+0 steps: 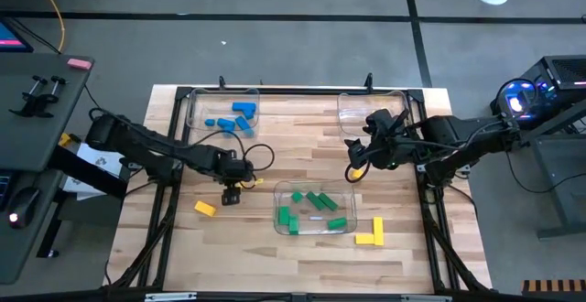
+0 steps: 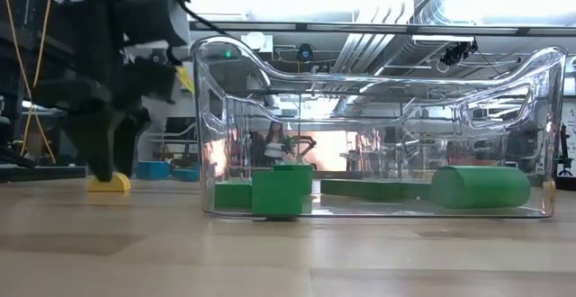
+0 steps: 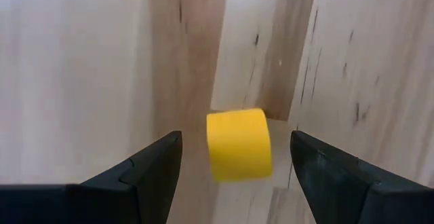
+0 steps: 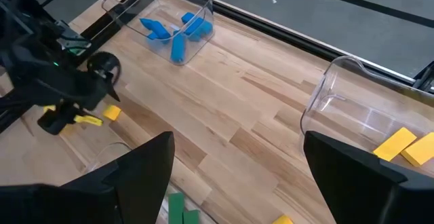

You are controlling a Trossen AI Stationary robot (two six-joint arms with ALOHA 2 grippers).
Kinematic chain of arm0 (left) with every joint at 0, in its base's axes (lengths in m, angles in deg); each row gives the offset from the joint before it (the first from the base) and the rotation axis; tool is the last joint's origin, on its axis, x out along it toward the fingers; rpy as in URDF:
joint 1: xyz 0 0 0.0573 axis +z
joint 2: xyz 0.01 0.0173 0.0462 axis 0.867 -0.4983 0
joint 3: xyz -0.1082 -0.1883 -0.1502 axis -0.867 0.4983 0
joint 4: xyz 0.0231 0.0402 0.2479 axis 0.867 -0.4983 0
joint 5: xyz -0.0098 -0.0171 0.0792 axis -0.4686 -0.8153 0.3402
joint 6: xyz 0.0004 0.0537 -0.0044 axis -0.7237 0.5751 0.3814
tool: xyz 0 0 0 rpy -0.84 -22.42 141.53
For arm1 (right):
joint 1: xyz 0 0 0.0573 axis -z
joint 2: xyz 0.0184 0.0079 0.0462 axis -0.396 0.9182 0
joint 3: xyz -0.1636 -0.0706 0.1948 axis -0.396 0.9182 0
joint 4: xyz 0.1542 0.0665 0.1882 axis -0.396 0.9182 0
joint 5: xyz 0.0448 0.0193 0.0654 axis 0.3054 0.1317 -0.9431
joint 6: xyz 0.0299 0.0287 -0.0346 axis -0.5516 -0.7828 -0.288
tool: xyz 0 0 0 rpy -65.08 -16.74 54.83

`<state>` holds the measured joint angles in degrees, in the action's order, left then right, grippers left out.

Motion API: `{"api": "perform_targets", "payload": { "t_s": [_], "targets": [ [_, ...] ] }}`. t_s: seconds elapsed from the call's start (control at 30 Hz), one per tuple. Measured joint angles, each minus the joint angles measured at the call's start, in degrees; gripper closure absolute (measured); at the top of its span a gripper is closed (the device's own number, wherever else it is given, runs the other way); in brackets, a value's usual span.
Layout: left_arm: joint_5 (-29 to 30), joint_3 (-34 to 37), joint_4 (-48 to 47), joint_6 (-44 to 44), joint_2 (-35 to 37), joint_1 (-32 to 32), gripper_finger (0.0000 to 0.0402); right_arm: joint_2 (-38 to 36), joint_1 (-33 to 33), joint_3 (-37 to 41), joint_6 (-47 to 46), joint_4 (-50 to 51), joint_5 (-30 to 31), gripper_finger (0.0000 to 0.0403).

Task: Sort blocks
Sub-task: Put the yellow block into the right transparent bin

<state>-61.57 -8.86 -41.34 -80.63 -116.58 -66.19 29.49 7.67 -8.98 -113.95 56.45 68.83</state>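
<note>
On the pale wooden table [image 1: 403,256] the sorting is well along by colour: the blue blocks [image 1: 233,119] lie in the clear plastic tray at the far left [image 1: 194,112], the green blocks [image 1: 313,209] in the clear plastic tray at the near middle [image 1: 278,212], and the clear plastic tray at the far right [image 1: 352,110] holds two yellow blocks, seen in the right wrist view. The left tool [image 1: 230,195] hangs low over the table with its fingers spread wide to either side of a small yellow half-round block [image 3: 238,144], not yet touching it; that straddle suits a straight close on its sides. A second yellow block [image 1: 204,208] lies just beside it, nearer the table's front edge. Two more yellow bar blocks [image 1: 372,231] sit right of the green tray, likely awaiting the same trip. The right tool [image 1: 353,168] hovers raised between the far-right tray and the green tray, fingers wide and empty, apparently waiting clear of the left arm's work.
</note>
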Motion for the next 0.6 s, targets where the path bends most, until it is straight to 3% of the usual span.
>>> {"api": "perform_targets", "payload": {
  "t_s": [0.27, 0.37, 0.5, 0.6],
  "targets": [
    [-2.5, -0.3, 0.9, -1.4, -6.4, 0.1, 0.0158, 0.0, 0.0, 0.0, 0.0, 0.1, 0.0, 0.0077],
    [-2.3, -0.2, 1.0, -2.9, -5.9, 0.1, 0.0209, 0.0, 0.0, 0.0, 0.0, 0.3, 0.0, 0.0077],
    [-2.4, 0.1, 1.8, -3.3, -3.4, 0.4, 0.0315, 0.0, 0.0, 0.0, 0.0, 0.3, 0.0, 0.0077],
    [-3.2, -1.3, 3.1, -1.2, -0.1, 1.7, 0.0316, 0.0, 0.0, 0.0, 0.8, 0.5, 0.0, 0.0077]
  ]
}}
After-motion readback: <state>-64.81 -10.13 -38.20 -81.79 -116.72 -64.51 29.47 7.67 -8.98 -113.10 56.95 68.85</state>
